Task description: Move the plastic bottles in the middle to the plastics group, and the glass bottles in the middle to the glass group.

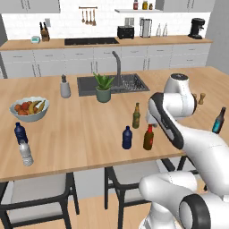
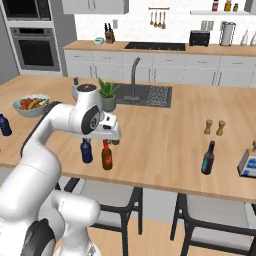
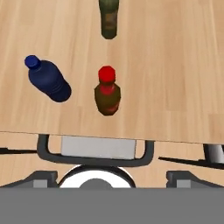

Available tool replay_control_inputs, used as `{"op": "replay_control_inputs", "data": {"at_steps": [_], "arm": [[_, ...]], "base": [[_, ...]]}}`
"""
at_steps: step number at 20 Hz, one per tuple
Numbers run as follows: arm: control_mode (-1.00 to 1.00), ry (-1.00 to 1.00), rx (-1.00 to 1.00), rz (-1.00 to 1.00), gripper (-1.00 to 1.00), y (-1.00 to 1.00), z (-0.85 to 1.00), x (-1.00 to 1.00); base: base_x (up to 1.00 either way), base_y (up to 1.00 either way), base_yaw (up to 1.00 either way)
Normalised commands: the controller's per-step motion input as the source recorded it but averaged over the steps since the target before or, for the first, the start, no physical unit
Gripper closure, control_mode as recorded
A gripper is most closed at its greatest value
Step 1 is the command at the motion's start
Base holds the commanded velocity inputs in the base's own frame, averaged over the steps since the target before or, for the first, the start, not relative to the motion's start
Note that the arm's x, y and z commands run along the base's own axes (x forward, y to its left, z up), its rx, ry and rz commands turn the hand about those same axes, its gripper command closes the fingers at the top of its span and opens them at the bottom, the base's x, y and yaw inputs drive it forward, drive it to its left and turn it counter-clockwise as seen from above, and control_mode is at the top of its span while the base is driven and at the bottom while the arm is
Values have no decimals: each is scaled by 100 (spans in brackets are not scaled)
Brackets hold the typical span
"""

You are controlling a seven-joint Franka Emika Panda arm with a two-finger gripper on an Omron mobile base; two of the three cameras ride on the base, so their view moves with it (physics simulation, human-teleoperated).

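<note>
The hand view looked down on three middle bottles near the counter's (image 1: 80, 134) front edge: one blue plastic bottle (image 3: 49, 80), one brown red-capped bottle (image 3: 107, 92), one olive bottle (image 3: 109, 19). The gripper (image 3: 112, 177) seemed wide open, holding nothing. The left base view added two plastics at the left edge (image 1: 22, 144), and one dark glass bottle (image 1: 218, 120) at the right.

Matt wooden counter (image 1: 80, 129)

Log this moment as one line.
gripper: open, empty | below: brown bottle | blue bottle, green bottle: standing mid-counter | stage: pre-grasp
</note>
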Motion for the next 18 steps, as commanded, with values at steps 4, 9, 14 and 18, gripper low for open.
{"op": "replay_control_inputs", "data": {"at_steps": [4, 9, 14, 18], "arm": [[-100, 1, 0, -4, -100, -5, -27, 51], [-100, -3, 0, 0, -100, 10, -15, 57], [-100, 0, 0, 0, -100, 12, -17, 61], [-100, 0, 2, 0, -100, 0, -22, 42]], "base": [[0, 0, 0], [0, 0, 0], [0, 0, 0], [0, 0, 0]]}}
